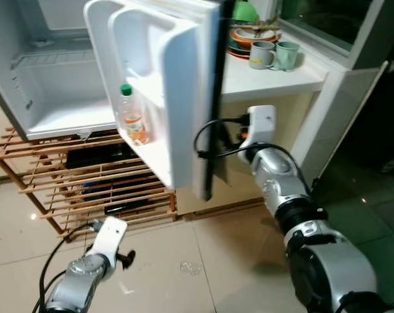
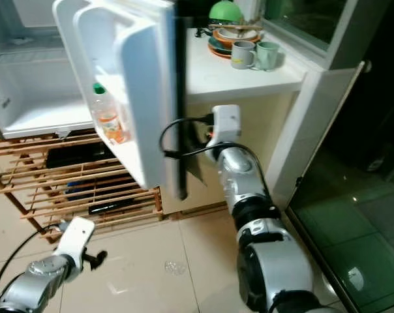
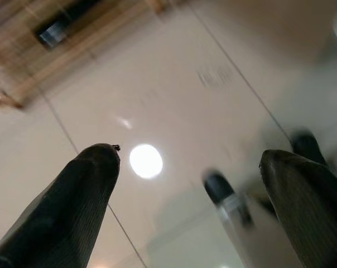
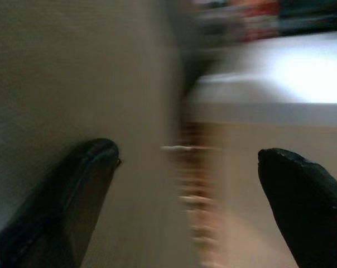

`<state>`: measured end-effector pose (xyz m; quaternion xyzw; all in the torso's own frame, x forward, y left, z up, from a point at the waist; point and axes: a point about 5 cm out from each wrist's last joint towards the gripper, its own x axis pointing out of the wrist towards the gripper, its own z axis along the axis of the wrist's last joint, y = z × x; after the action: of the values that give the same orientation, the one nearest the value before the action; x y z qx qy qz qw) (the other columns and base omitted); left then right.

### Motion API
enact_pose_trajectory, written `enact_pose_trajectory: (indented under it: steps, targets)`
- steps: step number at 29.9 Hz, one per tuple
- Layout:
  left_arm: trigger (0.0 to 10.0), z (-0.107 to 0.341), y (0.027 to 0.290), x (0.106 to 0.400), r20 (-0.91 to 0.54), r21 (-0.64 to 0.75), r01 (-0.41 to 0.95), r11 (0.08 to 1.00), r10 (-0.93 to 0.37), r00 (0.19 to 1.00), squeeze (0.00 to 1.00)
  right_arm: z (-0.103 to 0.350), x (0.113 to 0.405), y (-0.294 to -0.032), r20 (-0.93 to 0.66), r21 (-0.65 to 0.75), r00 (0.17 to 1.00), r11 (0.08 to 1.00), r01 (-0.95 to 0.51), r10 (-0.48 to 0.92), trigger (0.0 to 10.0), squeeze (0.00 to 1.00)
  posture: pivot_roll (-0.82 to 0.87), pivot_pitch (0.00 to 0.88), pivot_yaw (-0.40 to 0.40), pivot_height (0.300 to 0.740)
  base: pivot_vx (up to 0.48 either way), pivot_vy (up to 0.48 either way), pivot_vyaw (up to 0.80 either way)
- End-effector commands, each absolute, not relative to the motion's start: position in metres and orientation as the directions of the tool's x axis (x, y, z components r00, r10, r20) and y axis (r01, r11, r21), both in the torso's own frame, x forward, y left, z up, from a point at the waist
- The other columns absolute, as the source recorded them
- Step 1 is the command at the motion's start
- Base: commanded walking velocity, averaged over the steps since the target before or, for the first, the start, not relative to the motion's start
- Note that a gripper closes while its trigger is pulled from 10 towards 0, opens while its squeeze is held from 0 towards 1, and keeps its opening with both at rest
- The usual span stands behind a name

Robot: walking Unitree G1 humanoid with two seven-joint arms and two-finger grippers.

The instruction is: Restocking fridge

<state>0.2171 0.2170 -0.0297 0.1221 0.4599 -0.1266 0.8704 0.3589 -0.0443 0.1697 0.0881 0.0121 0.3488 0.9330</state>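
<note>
The right gripper (image 4: 188, 184) sits behind the outer face of the open fridge door (image 1: 184, 98), its fingers spread wide with nothing between them. A bottle (image 1: 132, 117) with a green cap stands in the door's lower shelf, at about 9 o'clock from that arm. A hard shove on the door could likely topple the bottle or swing the door shut against the fridge. The left gripper (image 3: 191, 184) hangs low over the floor (image 1: 184, 274), wide apart and empty.
</note>
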Motion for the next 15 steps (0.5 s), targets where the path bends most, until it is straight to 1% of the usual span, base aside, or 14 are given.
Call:
enact_pose_trajectory:
  steps: [1, 2, 3, 4, 6, 8, 9, 11, 12, 13, 14, 15]
  targets:
    - [10.0, -0.033, 0.221, 0.213, -0.843, 0.092, 0.351, 0.932, -0.115, 0.525, 0.00, 0.203, 0.335, -0.012, 0.138, 0.153, 0.549, 0.530, -0.834, 0.824, 10.0, 0.00, -0.08, 0.000, 0.039, 0.740, 0.000, 0.000, 0.00]
    - [10.0, -0.035, 0.220, 0.212, -0.848, 0.076, 0.356, 0.932, -0.127, 0.514, 0.00, 0.210, 0.321, -0.008, 0.165, 0.157, 0.469, 0.446, -0.881, 0.868, 10.0, 0.00, -0.08, 0.000, 0.041, 0.740, 0.000, 0.000, 0.00]
    - [10.0, -0.036, 0.220, 0.210, -0.853, 0.064, 0.360, 0.931, -0.136, 0.504, 0.00, 0.215, 0.311, -0.005, 0.182, 0.162, 0.407, 0.382, -0.910, 0.895, 10.0, 0.00, -0.08, 0.000, 0.041, 0.740, 0.000, 0.000, 0.00]
    - [10.0, -0.038, 0.219, 0.209, -0.857, 0.055, 0.366, 0.929, -0.144, 0.494, 0.00, 0.219, 0.306, -0.006, 0.198, 0.181, 0.372, 0.339, -0.923, 0.907, 10.0, 0.00, -0.09, 0.000, 0.041, 0.740, 0.000, 0.000, 0.00]
    - [10.0, -0.042, 0.218, 0.207, -0.865, 0.045, 0.379, 0.924, -0.153, 0.477, 0.00, 0.223, 0.306, -0.014, 0.226, 0.233, 0.361, 0.309, -0.922, 0.905, 10.0, 0.00, -0.09, 0.000, 0.041, 0.740, 0.000, 0.000, 0.00]
    - [10.0, -0.044, 0.218, 0.206, -0.867, 0.045, 0.385, 0.922, -0.155, 0.474, 0.00, 0.216, 0.316, -0.025, 0.201, 0.276, 0.423, 0.364, -0.890, 0.883, 10.0, 0.00, -0.09, 0.000, 0.039, 0.740, 0.000, 0.000, 0.00]
    - [10.0, -0.045, 0.218, 0.206, -0.866, 0.046, 0.385, 0.922, -0.155, 0.476, 0.00, 0.210, 0.322, -0.031, 0.171, 0.283, 0.473, 0.417, -0.864, 0.864, 10.0, 0.00, -0.09, 0.000, 0.039, 0.740, 0.000, 0.000, 0.00]
    - [10.0, -0.044, 0.220, 0.210, -0.852, 0.090, 0.386, 0.918, -0.130, 0.507, 0.00, 0.191, 0.343, -0.051, 0.067, 0.264, 0.674, 0.639, -0.723, 0.736, 10.0, 0.00, -0.08, 0.000, 0.034, 0.740, 0.000, 0.000, 0.00]
    - [10.0, -0.043, 0.221, 0.213, -0.840, 0.115, 0.379, 0.918, -0.114, 0.531, 0.00, 0.182, 0.352, -0.062, 0.016, 0.227, 0.759, 0.737, -0.636, 0.651, 10.0, 0.00, -0.08, 0.000, 0.032, 0.740, 0.000, 0.000, 0.00]
    - [10.0, -0.042, 0.221, 0.215, -0.831, 0.130, 0.374, 0.918, -0.105, 0.547, 0.00, 0.178, 0.355, -0.069, -0.015, 0.200, 0.801, 0.787, -0.584, 0.598, 10.0, 0.00, -0.08, 0.000, 0.032, 0.740, 0.000, 0.000, 0.00]
    - [10.0, -0.036, 0.226, 0.224, -0.797, 0.185, 0.340, 0.922, -0.062, 0.601, 0.00, 0.169, 0.360, -0.083, -0.048, 0.125, 0.864, 0.861, -0.493, 0.501, 10.0, 0.00, -0.07, 0.000, 0.028, 0.740, 0.000, 0.000, 0.00]
    - [10.0, -0.036, 0.226, 0.224, -0.797, 0.185, 0.340, 0.922, -0.062, 0.601, 0.00, 0.169, 0.360, -0.083, -0.048, 0.125, 0.864, 0.861, -0.493, 0.501, 10.0, 0.00, -0.07, 0.000, 0.028, 0.740, 0.000, 0.000, 0.00]
